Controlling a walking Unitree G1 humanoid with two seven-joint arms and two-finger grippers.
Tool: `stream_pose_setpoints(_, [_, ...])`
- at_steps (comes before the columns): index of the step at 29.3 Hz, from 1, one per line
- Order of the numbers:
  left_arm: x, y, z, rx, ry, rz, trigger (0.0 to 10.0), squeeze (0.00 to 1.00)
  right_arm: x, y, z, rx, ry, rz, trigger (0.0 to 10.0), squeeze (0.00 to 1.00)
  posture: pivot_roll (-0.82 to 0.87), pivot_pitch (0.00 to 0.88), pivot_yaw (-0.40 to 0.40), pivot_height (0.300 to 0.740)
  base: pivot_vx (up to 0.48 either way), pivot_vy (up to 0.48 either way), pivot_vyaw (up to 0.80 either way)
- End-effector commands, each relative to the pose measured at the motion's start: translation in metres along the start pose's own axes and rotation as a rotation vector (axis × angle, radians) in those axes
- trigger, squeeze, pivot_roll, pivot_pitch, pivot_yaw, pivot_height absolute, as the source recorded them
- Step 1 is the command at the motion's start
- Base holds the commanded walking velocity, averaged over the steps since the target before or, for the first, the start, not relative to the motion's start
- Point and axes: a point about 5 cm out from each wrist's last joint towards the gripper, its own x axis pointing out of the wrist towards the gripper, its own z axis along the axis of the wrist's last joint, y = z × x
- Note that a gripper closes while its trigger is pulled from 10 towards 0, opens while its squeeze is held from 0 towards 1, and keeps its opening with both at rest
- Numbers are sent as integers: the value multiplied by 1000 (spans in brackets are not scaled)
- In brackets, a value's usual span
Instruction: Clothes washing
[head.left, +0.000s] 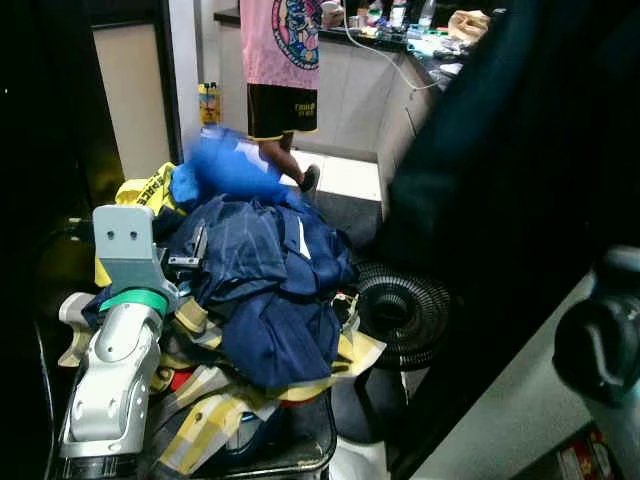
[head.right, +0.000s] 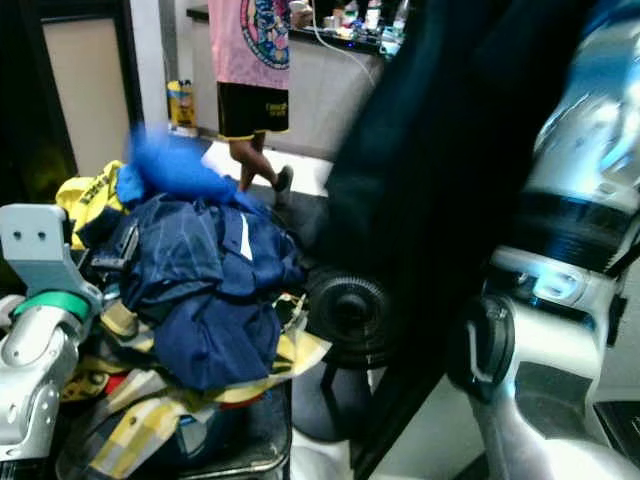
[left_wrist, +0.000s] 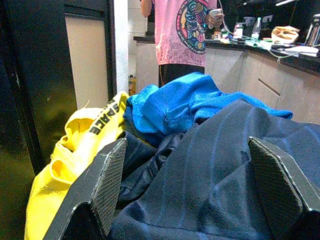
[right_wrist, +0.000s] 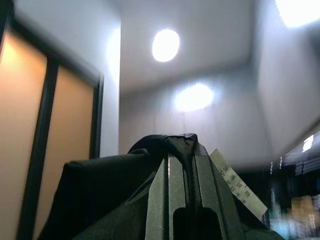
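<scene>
A heap of laundry fills a dark basket (head.left: 305, 452): a navy garment (head.left: 270, 290) on top, a bright blue one (head.left: 230, 165) behind it and a yellow one (head.left: 145, 190) at the far left. My left gripper (left_wrist: 187, 145) is open, its fingers (left_wrist: 107, 185) spread just over the navy cloth (left_wrist: 210, 185). In the eye view it sits at the pile's left side (head.left: 195, 250). My right gripper (right_wrist: 180, 155) is raised toward the ceiling and shut on a black garment (right_wrist: 100, 195) with a white label (right_wrist: 237, 187). That black garment (head.left: 500, 180) hangs down across the right of the scene.
A round black fan (head.left: 405, 310) lies on the floor right of the basket. A person (head.left: 280, 60) in a pink shirt stands at the back by a cluttered counter (head.left: 400, 45). A dark door frame (head.left: 60, 100) is at the left.
</scene>
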Motion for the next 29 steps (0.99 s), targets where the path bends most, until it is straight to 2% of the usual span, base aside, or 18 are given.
stream_pose_setpoints(1, [0, -3, -5, -8, 19, -5, 10000, 0, -1, 6, -7, -36, 45, 47, 10000, 0, 3, 10, -65, 740, 0, 0, 0])
stream_pose_setpoints(3, [-1, -4, -6, -8, 22, -11, 10000, 0, -29, 9, -61, -38, 259, 46, 10000, 0, 9, 15, -68, 740, 0, 0, 0])
stream_pose_setpoints(4, [-1, -4, -6, -8, 22, -11, 10000, 0, -29, 9, -61, -38, 259, 46, 10000, 0, 9, 15, -68, 740, 0, 0, 0])
stream_pose_setpoints(5, [-2, -5, -6, -8, 23, -14, 10000, 0, -40, 9, -76, -32, 322, 36, 10000, 0, 9, 15, -68, 740, 0, 0, 0])
stream_pose_setpoints(7, [-2, -5, -6, -8, 24, -15, 10000, 0, -46, 9, -84, -29, 355, 29, 10000, 0, 9, 15, -68, 740, 0, 0, 0])
stream_pose_setpoints(8, [-3, -6, -7, -7, 29, -20, 10000, 0, -69, 11, -111, 35, 462, -14, 10000, 0, 8, 16, -66, 740, 0, 0, 0])
stream_pose_setpoints(10, [-3, -6, -7, -7, 29, -20, 10000, 0, -69, 11, -111, 35, 462, -14, 10000, 0, 8, 16, -66, 740, 0, 0, 0])
stream_pose_setpoints(11, [-3, -6, -8, -1, 43, -21, 10000, 0, -83, 15, -125, 90, 523, -52, 10000, 0, 13, 18, -67, 740, 0, 0, 0])
stream_pose_setpoints(13, [-3, -6, -8, 0, 49, -19, 10000, 0, -84, 15, -126, 94, 522, -58, 10000, 0, 13, 18, -67, 740, 0, 0, 0])
stream_pose_setpoints(17, [0, -4, -7, 20, 60, -8, 10000, 0, -73, 19, -113, 132, 440, -63, 10000, 0, 14, 18, -67, 740, 0, 0, 0])
stream_pose_setpoints(21, [2, -6, 4, -20, -1, -1, 10000, 0, -61, 20, -100, 167, 367, -66, 10000, 0, 16, 18, -70, 740, 0, 0, -800])
stream_pose_setpoints(23, [5, -10, 27, -93, -127, -13, 10000, 0, -54, 21, -92, 173, 338, -56, 10000, 0, 16, 16, -73, 740, 0, 0, -800])
stream_pose_setpoints(24, [5, -10, 27, -93, -127, -13, 10000, 0, -54, 21, -92, 173, 338, -56, 10000, 0, 16, 16, -73, 740, 0, 0, -800])
stream_pose_setpoints(26, [5, -13, 51, -143, -251, -32, 10000, 0, -49, 22, -87, 177, 320, -51, 10000, 0, 18, 13, -75, 740, 0, 0, -800])
stream_pose_setpoints(28, [5, -13, 51, -143, -251, -32, 10000, 0, -49, 22, -87, 177, 320, -51, 10000, 0, 18, 13, -75, 740, 0, 0, -800])
stream_pose_setpoints(29, [5, -12, 66, -157, -333, -33, 10000, 0, -47, 24, -85, 181, 314, -47, 10000, 0, 18, 11, -75, 740, 0, 0, -800])
